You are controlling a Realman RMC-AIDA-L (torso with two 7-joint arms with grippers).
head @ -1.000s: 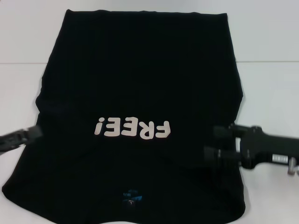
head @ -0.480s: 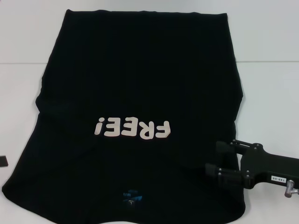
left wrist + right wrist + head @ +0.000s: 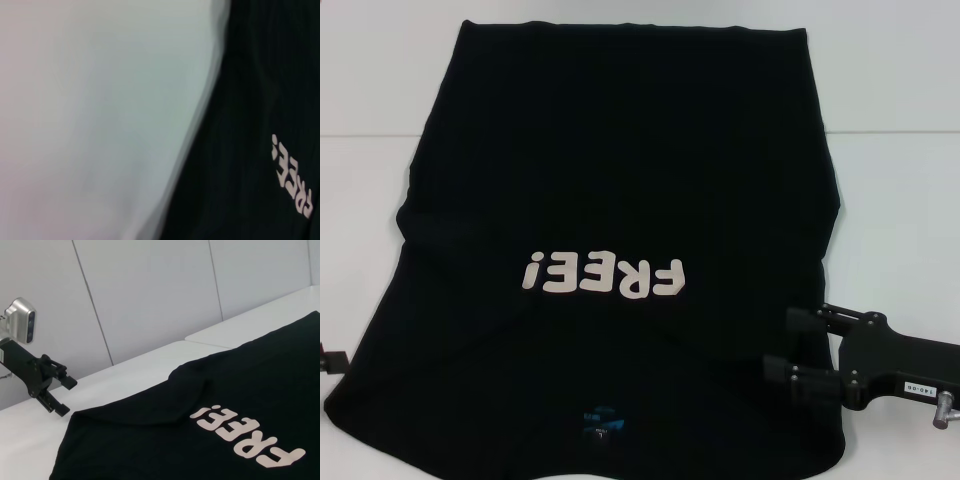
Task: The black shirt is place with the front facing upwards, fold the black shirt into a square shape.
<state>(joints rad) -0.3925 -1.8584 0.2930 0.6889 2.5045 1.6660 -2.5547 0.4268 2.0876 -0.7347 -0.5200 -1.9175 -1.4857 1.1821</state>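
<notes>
I see black shirt (image 3: 620, 200) lying flat on white bench (image 3: 900, 200), front up, pink "FREE!" letters (image 3: 603, 276) upside down to me, blue label (image 3: 598, 420) near my edge. Right hand (image 3: 800, 345) over shirt's right near corner, fingers apart, holding nothing. Left hand (image 3: 59, 395) by shirt's left near corner, off cloth, fingers apart, empty too.

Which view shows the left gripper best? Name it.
The right wrist view: the left gripper shows whole there, fingers open, beside the black shirt. The head view catches only a sliver at the picture's left edge. The left wrist view shows none of it.
</notes>
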